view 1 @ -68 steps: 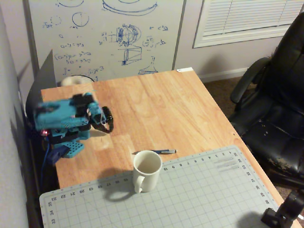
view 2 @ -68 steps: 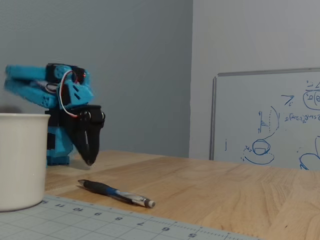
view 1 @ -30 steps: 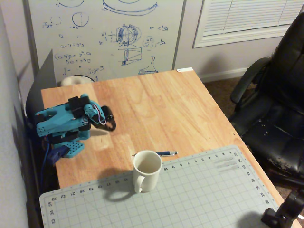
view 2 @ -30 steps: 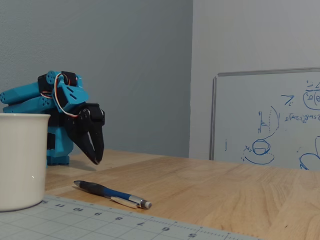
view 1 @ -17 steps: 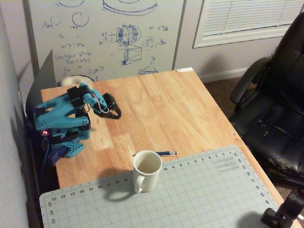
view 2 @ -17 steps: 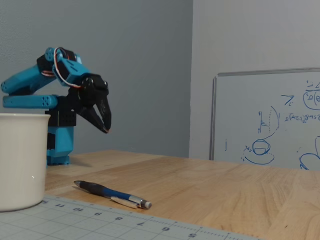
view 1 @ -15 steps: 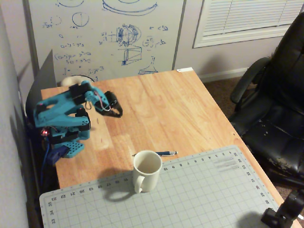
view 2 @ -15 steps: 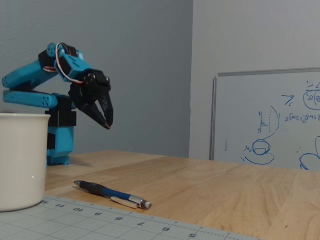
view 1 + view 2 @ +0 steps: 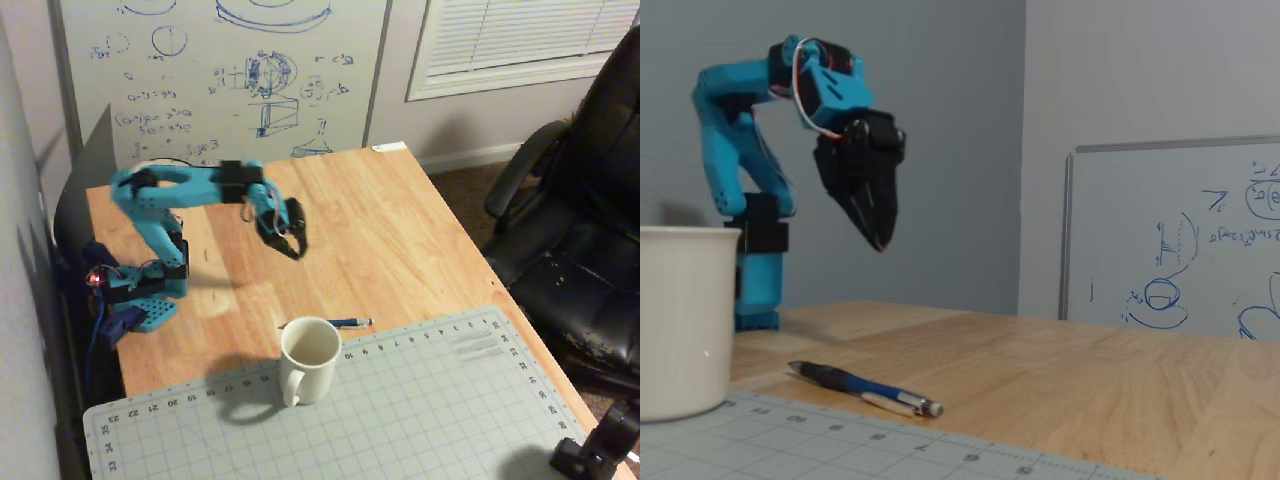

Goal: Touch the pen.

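The pen (image 9: 340,323) is thin, dark blue-black, with a silvery tip. It lies flat on the wooden table (image 9: 400,220) just behind the white mug (image 9: 308,358), along the cutting mat's far edge. In a fixed view at table level the pen (image 9: 862,388) lies to the right of the mug (image 9: 685,320). My gripper (image 9: 297,250), black on a blue arm, hangs in the air well above and behind the pen. In a fixed view its fingertips (image 9: 878,243) point down and look shut, holding nothing.
A grey-green cutting mat (image 9: 400,410) covers the table's near part. The arm's blue base (image 9: 150,290) stands at the left edge. A whiteboard (image 9: 230,70) leans behind the table. A black office chair (image 9: 580,230) stands to the right.
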`<state>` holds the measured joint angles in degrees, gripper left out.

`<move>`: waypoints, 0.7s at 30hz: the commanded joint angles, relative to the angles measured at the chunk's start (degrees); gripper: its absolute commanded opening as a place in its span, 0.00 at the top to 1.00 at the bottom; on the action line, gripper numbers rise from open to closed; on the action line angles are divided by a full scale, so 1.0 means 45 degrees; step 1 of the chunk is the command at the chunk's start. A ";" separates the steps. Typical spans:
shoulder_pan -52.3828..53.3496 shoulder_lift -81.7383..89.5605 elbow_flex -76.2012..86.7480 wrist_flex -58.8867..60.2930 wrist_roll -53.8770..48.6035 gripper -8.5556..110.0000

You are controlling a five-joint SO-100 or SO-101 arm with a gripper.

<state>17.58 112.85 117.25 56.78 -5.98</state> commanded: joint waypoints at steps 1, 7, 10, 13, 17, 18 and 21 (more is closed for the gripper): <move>0.0488 -0.2051 -0.2578 -0.0371 -0.0098 0.92; 0.0781 -0.5371 -0.4375 -0.0371 -0.0098 0.92; 0.1133 -0.6602 -0.5273 -0.0371 -0.0098 0.92; 0.1406 -0.7578 -0.5938 -0.0371 -0.0098 0.92; 0.1484 -0.8398 -0.6523 -0.0371 -0.0098 0.92; 0.1504 -0.8535 -0.6680 -0.0371 -0.0098 0.92; 0.1523 -0.8848 -0.7148 -0.0371 -0.0098 0.92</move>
<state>23.91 72.16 91.49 55.72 -5.98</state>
